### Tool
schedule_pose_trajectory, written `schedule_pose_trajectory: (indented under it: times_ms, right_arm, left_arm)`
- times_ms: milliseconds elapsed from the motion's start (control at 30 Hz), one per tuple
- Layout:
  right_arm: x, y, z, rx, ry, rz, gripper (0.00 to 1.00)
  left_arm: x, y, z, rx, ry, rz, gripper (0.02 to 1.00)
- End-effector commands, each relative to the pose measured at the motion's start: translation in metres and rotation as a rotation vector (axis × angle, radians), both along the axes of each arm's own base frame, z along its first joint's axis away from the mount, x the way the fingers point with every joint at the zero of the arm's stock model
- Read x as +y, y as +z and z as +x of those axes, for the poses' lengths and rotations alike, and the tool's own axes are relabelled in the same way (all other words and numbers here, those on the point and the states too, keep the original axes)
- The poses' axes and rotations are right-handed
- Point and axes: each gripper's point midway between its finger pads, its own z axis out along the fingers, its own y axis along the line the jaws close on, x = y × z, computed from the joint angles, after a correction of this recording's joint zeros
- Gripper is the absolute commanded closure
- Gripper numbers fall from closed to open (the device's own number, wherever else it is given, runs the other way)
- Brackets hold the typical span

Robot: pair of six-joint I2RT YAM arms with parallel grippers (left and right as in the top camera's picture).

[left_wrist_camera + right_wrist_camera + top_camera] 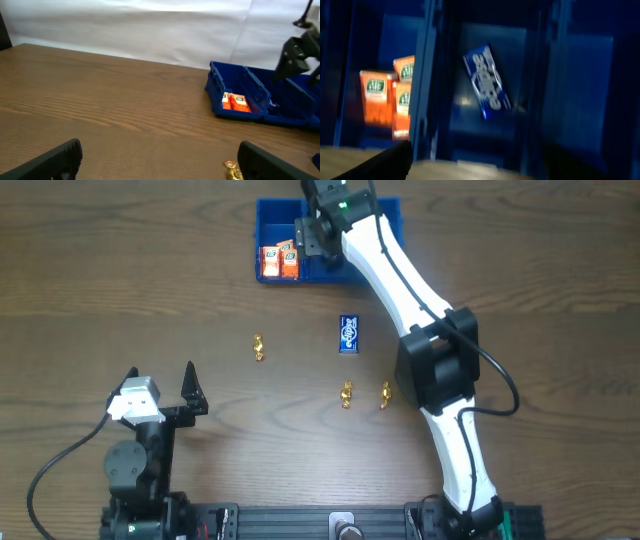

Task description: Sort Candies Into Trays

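A blue tray [385, 218] with side-by-side compartments stands at the table's far middle. Its left compartment holds orange candy boxes [279, 262], also orange candy boxes [384, 95]. My right gripper [312, 232] hangs over the tray, open and holding nothing. Under the right gripper [477, 156] a blue candy packet [487, 82] lies tilted in the middle compartment. A second blue packet [348, 334] lies on the table below the tray. Three gold-wrapped candies lie loose: one gold candy [259, 347] at the left and two more [347, 394] [385, 394]. My left gripper [160, 372] rests open near its base.
In the left wrist view the tray [250, 112] stands ahead to the right, with a gold candy [232, 170] close by. Bare wooden table [120, 270] spreads over the left half. The right arm's white links [400, 275] cross above the table's right middle.
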Motion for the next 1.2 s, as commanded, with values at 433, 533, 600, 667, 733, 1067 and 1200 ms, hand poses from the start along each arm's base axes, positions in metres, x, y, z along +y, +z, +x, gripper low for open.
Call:
schedule_pose_trajectory:
  times_ms: [433, 533, 600, 667, 733, 1067, 1200]
  right_arm:
    - [-0.054, -0.069, -0.141, 0.286, -0.047, -0.047, 0.148]
    - [-0.054, -0.086, -0.155, 0.324, -0.053, -0.064, 0.152]
    - [-0.051, -0.09, -0.159, 0.328, -0.045, -0.064, 0.154]
    - [-0.048, -0.093, -0.161, 0.332, -0.041, -0.066, 0.159]
    - [-0.045, -0.095, -0.162, 0.334, -0.041, -0.067, 0.161]
    - [-0.042, -0.116, -0.159, 0.349, -0.077, -0.067, 0.237]
    - [-0.041, -0.116, -0.158, 0.343, -0.077, -0.063, 0.393]
  left_arm:
    - [-0.002, -0.016, -0.001, 0.052, -0.013, 0.011, 0.02]
    - [-0.002, -0.016, -0.001, 0.052, -0.013, 0.011, 0.02]
    - [-0.002, -0.016, -0.001, 0.052, -0.013, 0.011, 0.02]
    - [-0.002, -0.016, -0.001, 0.052, -0.013, 0.011, 0.02]
    - [-0.002, -0.016, -0.001, 0.052, -0.013, 0.011, 0.02]
    - [-0.002, -0.016, -0.001, 0.052, -0.013, 0.011, 0.02]
    - [-0.002, -0.016, -0.001, 0.052, -0.013, 0.011, 0.02]
